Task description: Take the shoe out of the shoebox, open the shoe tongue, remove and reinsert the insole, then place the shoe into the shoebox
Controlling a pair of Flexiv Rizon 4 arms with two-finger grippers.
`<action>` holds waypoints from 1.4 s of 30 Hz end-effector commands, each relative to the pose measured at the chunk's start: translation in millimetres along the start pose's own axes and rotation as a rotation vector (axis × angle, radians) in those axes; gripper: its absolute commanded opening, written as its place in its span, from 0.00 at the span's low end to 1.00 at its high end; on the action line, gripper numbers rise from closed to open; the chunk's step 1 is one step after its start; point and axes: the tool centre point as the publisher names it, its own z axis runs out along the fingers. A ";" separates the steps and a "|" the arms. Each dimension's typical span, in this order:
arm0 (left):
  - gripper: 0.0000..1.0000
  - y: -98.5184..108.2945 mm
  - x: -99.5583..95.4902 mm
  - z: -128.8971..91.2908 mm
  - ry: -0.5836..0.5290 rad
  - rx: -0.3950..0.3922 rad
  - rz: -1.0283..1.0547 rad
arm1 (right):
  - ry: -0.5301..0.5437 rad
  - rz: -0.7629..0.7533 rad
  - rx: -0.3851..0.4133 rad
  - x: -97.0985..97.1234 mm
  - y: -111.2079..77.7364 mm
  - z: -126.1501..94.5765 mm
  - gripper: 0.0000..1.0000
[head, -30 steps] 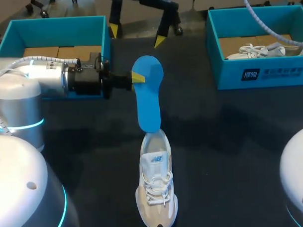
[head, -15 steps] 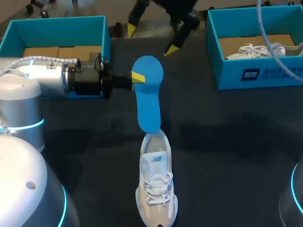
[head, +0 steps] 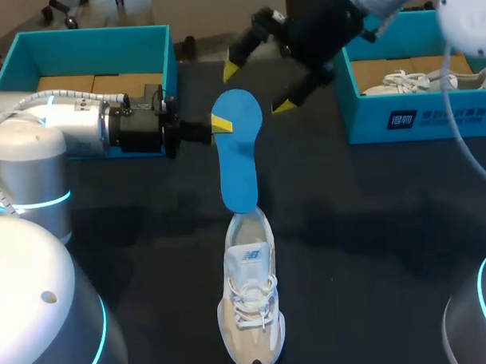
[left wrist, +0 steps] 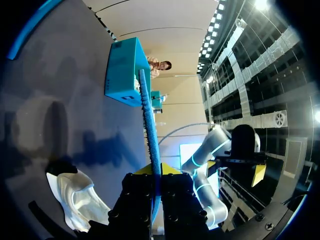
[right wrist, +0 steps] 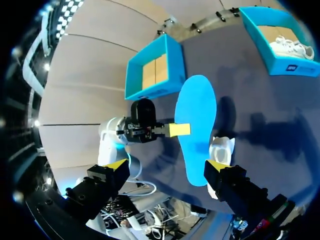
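Observation:
A blue insole [head: 238, 162] hangs level over the table, its near end well above a white shoe [head: 249, 298] that lies on the dark table. My left gripper [head: 219, 124] is shut on the insole's left edge. In the left wrist view the insole [left wrist: 149, 120] shows edge-on between the left gripper [left wrist: 156, 172] fingers, with the shoe [left wrist: 75, 195] below. My right gripper [head: 257, 89] hovers open just behind the insole's far end. In the right wrist view the right gripper [right wrist: 165, 166] stands wide, facing the insole [right wrist: 196, 127] and the shoe [right wrist: 221, 150].
A teal shoebox [head: 165, 53] with a cardboard floor stands at the back left, behind my left arm. A second teal box [head: 432, 115] at the back right holds another white shoe [head: 419, 81]. The dark table [head: 372, 225] stretches to the right of the shoe.
My right arm has swung in from the far back toward the insole's far end, its open fingers now close behind it. The left arm, insole and shoe have not moved.

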 end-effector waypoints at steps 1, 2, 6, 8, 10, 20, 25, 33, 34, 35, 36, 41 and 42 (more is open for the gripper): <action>0.00 0.2 0.1 -0.6 -0.002 -0.001 0.000 | 0.367 -0.002 -0.023 -13.5 -7.9 2.7 1.00; 0.00 0.2 0.1 -0.6 -0.002 -0.001 0.000 | 0.391 -0.008 -0.025 -16.4 -8.1 3.7 1.00; 0.00 0.2 0.1 -0.6 -0.002 -0.001 0.000 | 0.440 -0.001 -0.014 -24.8 -8.0 6.7 1.00; 0.00 0.2 0.1 -0.6 -0.002 -0.001 0.000 | 0.462 -0.009 -0.014 -27.6 -7.0 8.9 1.00; 0.00 0.2 0.1 -0.6 -0.002 -0.001 0.000 | 0.476 -0.013 -0.017 -30.3 -5.8 11.4 1.00; 0.00 0.2 0.1 -0.6 -0.002 -0.001 0.000 | 0.559 -0.048 -0.045 -47.7 -5.7 30.6 1.00; 0.00 0.2 0.1 -0.6 -0.002 -0.001 0.000 | 0.567 -0.052 -0.052 -53.6 -8.2 33.3 1.00; 0.00 0.2 0.1 -0.6 -0.002 -0.001 0.000 | 0.584 -0.057 -0.046 -60.7 -5.7 30.7 1.00; 0.00 0.2 0.1 -0.6 -0.002 -0.001 0.000 | 0.583 -0.056 -0.044 -61.3 -5.4 30.0 1.00; 0.00 0.2 0.1 -0.6 -0.002 -0.001 0.000 | 0.584 -0.056 -0.042 -62.0 -5.2 29.3 1.00; 0.00 0.2 0.1 -0.6 -0.002 -0.001 0.000 | 0.584 -0.053 -0.034 -62.6 -5.2 28.5 1.00; 0.00 0.2 0.1 -0.6 -0.002 -0.001 0.000 | 0.575 -0.042 -0.019 -64.0 -3.2 25.2 1.00; 0.00 0.2 0.1 -0.6 -0.002 -0.001 0.000 | 0.575 -0.042 -0.019 -64.0 -3.2 25.2 1.00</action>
